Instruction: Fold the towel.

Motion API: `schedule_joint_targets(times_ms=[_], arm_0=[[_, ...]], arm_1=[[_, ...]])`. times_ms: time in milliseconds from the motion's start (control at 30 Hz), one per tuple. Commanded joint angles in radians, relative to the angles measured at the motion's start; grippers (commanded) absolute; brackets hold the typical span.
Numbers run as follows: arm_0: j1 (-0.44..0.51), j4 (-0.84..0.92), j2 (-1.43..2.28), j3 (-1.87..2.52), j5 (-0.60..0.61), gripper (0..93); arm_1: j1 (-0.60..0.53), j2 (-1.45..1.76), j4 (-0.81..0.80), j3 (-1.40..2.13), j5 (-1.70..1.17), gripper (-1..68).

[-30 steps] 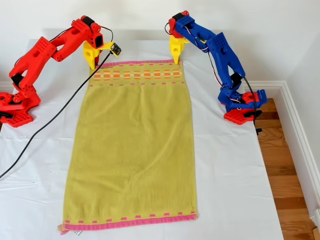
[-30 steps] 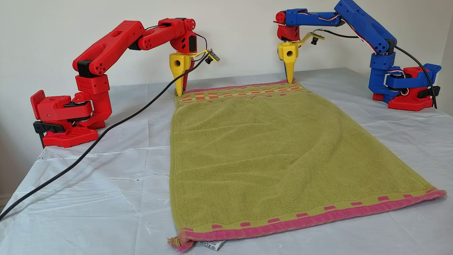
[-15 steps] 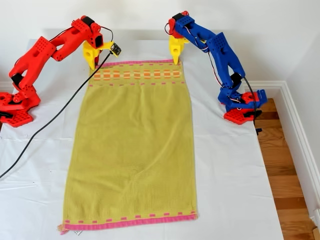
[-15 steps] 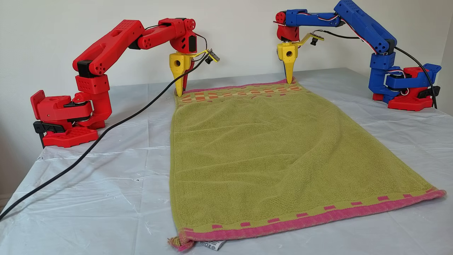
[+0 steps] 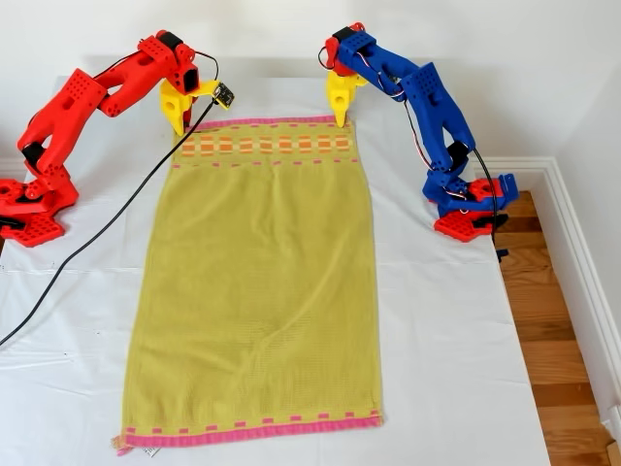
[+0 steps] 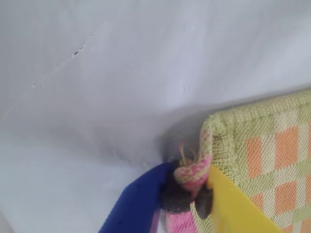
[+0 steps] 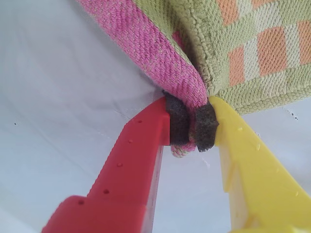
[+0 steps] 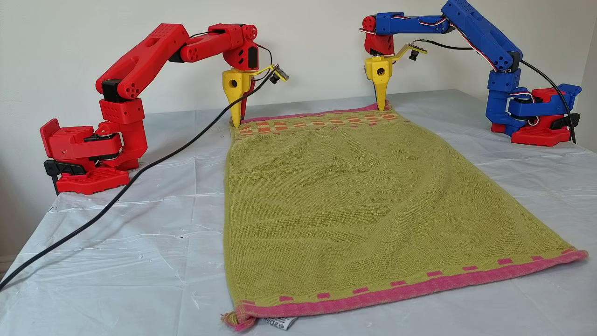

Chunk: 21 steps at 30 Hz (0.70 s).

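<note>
Clearly, both arms are set for the first fold. The towel (image 5: 257, 282) lies flat and lengthwise on the white-covered desk (image 5: 441, 330), with its band of orange blocks at the far end and one pink hem at the near edge. Nothing of it is folded yet, though the other view shows some soft waves in the cloth.

The first gripper (image 5: 342, 118), on the blue arm, stands at the far corner on the exterior view's right. In its wrist view the jaws are closed almost fully, and their dark pads pinch the pink hem of that corner. The second gripper (image 5: 179, 128), on the red arm, stands at the far corner on the exterior view's left. Its jaws are closed in the same way, with a thick fold of pink hem squeezed between the pads.

Both grippers point steeply down and take the two corners of one short edge, probably so that this edge can be lifted level and carried toward the near hem. The towel looks thick and heavy, so a corner held only by its hem could slip out. A black cable (image 5: 97, 238) runs over the desk beside the towel.
</note>
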Motion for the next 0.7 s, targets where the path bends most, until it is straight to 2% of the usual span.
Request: schedule_joint_targets(times_ms=[0,267,667], arm_0=[[-0.034,0.005,0.037,0.002,-0.014,1.4],[-0.031,0.005,0.037,-0.014,0.011,1.4],[0.012,0.005,0.115,-0.089,0.069,1.4]], arm_1=[[-0.014,0.008,0.008,0.025,0.017,0.3],[-0.049,0.000,0.008,-0.057,0.034,0.2],[-0.091,0.311,0.008,0.002,0.043,0.2]])
